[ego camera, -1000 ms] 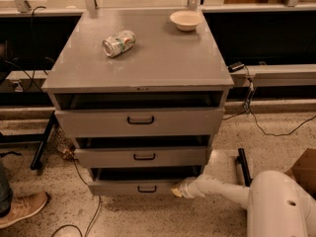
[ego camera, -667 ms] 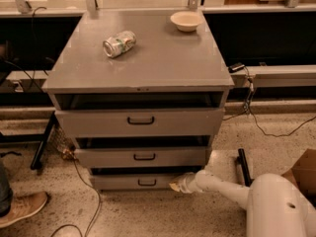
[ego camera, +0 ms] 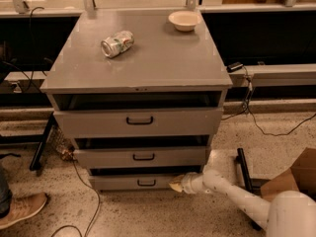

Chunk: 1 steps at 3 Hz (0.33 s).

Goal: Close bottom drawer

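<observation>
The bottom drawer (ego camera: 133, 182) is the lowest grey front of the cabinet, with a small black handle (ego camera: 146, 182). It stands out only slightly, with a thin dark gap above it. My gripper (ego camera: 176, 184) is at the end of the white arm, low near the floor. Its tip touches the right end of the bottom drawer's front panel. The middle drawer (ego camera: 140, 157) and the tall top drawer (ego camera: 138, 121) sit above, each pulled out a little.
A crushed can (ego camera: 117, 43) and a white bowl (ego camera: 183, 20) lie on the cabinet top (ego camera: 163, 63). A cardboard box (ego camera: 296, 177) stands at right, a person's shoe (ego camera: 22, 209) at left. Cables run over the floor. A black frame leg (ego camera: 42, 142) stands left.
The bottom drawer has slid inwards towards the cabinet. My gripper has moved with it, staying against the right end of its front.
</observation>
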### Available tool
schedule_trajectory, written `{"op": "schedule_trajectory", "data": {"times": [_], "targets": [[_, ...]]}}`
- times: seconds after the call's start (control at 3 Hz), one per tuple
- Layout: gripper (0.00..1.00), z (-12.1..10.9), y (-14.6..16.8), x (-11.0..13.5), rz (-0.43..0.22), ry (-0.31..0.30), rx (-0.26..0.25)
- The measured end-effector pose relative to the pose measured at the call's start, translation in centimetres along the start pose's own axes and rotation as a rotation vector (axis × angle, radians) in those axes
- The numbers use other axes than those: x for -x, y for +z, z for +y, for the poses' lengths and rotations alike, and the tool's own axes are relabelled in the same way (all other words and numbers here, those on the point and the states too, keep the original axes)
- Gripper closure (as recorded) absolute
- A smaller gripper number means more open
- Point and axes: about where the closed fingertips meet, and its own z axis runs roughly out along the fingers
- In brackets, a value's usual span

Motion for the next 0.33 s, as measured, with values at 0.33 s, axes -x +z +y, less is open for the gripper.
{"op": "schedule_trajectory", "data": {"times": [0.33], "targets": [[1.0,3.11,-3.97,-0.98,0.008,-0.018,0.043]]}}
